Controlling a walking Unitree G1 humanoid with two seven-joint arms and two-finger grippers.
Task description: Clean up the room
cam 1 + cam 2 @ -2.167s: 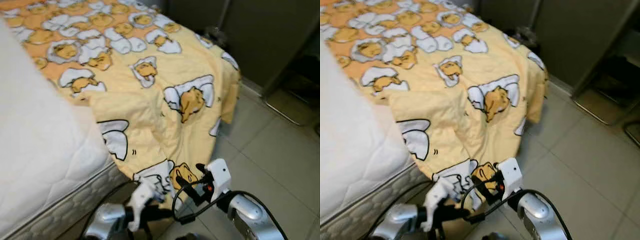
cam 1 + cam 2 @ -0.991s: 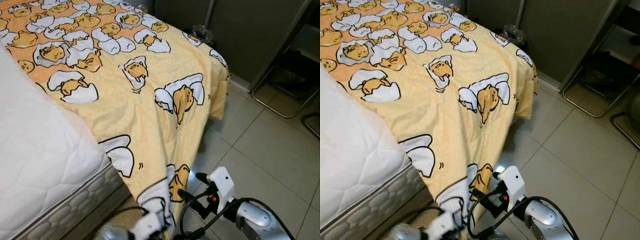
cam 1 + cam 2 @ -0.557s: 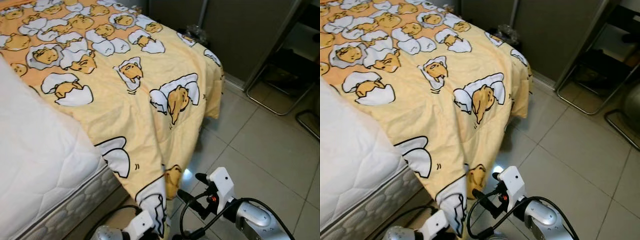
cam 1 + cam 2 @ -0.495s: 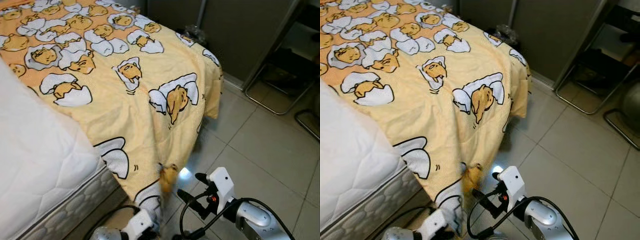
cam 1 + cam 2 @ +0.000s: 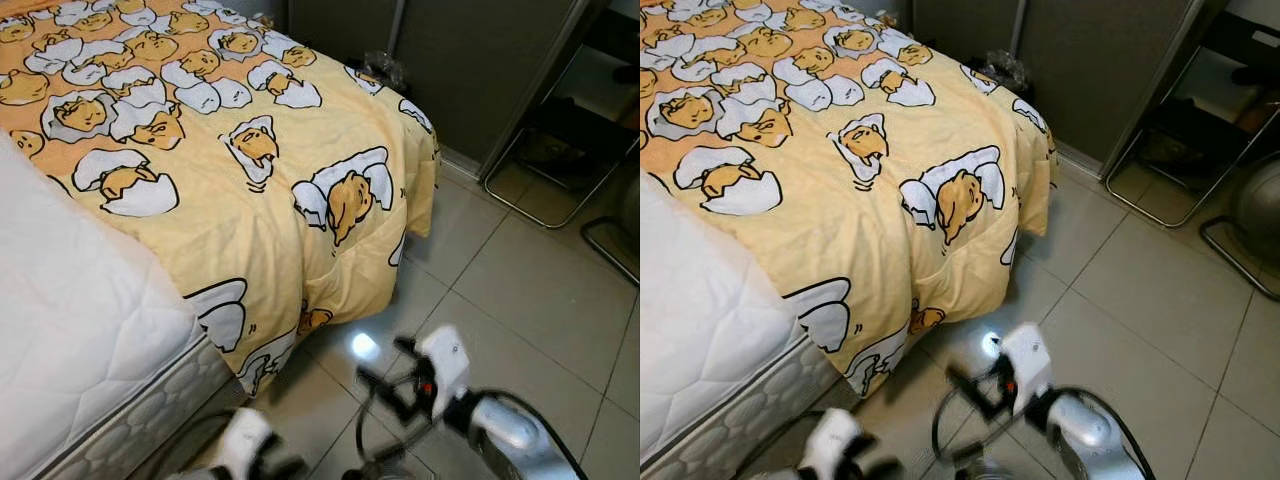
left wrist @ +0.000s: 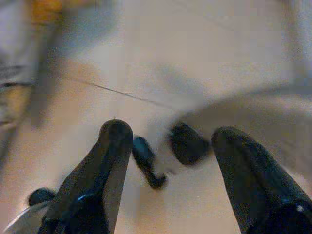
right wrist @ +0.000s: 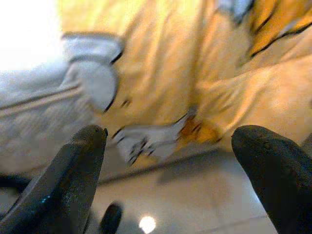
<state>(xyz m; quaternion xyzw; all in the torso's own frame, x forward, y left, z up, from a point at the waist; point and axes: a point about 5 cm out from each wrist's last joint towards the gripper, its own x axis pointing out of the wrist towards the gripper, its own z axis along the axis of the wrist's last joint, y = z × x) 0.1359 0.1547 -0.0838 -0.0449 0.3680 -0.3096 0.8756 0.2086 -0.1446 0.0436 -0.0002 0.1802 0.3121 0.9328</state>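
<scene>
From the left eye view, a yellow blanket (image 5: 250,180) printed with cartoon eggs lies spread over the foot of the bed and hangs down past the corner of the white mattress (image 5: 80,330), its lowest edge close to the tiled floor (image 5: 520,300); the near part of the mattress is bare. The right gripper (image 5: 385,385) hovers low over the tiles just off that hanging corner, blurred, and the left gripper (image 5: 275,466) sits at the bottom edge of the frame, holding nothing. The right eye view adds a folding chair frame (image 5: 1170,150) by the dark wardrobe, well apart from the bed. In the left wrist view the left gripper's two black fingers (image 6: 105,161) stand wide apart over bare floor, with the other gripper's tips as a smear between them (motion blur, so I would not swear to more). The right wrist view shows its fingers (image 7: 80,161) likewise spread, empty, facing the drooping blanket edge and mattress side. As a judgement, the blanket looks laid but uneven, so squaring it over the bare mattress seems to remain.
</scene>
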